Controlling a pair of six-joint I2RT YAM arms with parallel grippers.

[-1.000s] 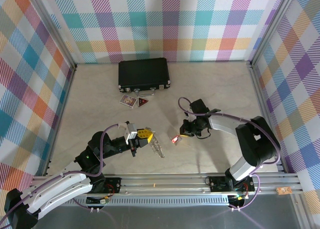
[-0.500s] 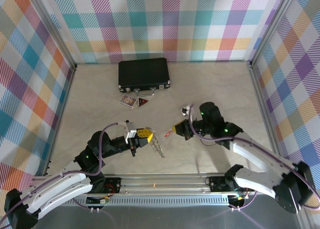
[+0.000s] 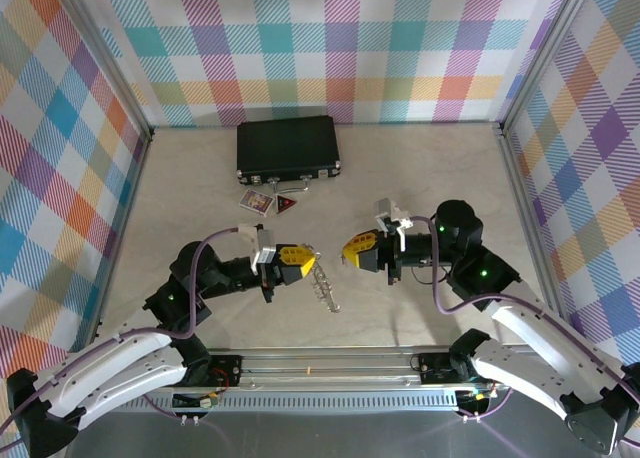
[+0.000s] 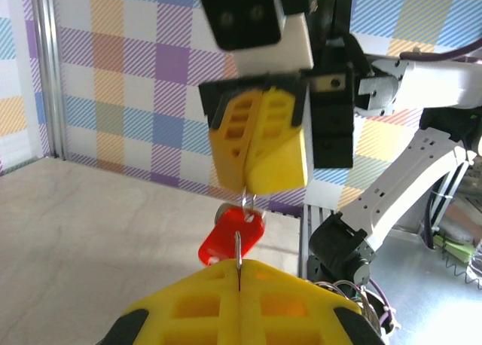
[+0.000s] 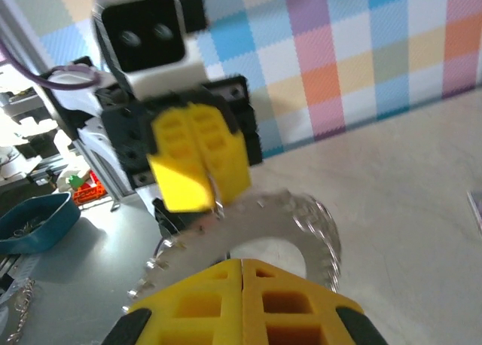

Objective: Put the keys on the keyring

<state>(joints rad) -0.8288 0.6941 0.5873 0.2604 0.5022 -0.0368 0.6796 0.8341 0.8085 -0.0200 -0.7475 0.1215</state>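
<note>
Table (image 3: 200, 178): you are working above its near edge.
Left gripper (image 3: 306, 259): is clamping the toothed grey metal keyring (image 3: 323, 289), which is trailing rightward.
Right gripper (image 3: 347, 253): is pinching the red-tagged silver key (image 4: 233, 238), facing the ring, close by.

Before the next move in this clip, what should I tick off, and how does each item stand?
1. Left hand shut on the keyring: ok.
2. Right hand shut on the keys: ok, the red tag hangs below its fingers.
3. Both hands lifted off the table and facing each other: ok.
4. Keys on the keyring: not ok, a gap separates the hands in the top view.
5. Opening in the ring for threading: cannot tell.
6. Black case out of the way: ok, at the far side.
</note>
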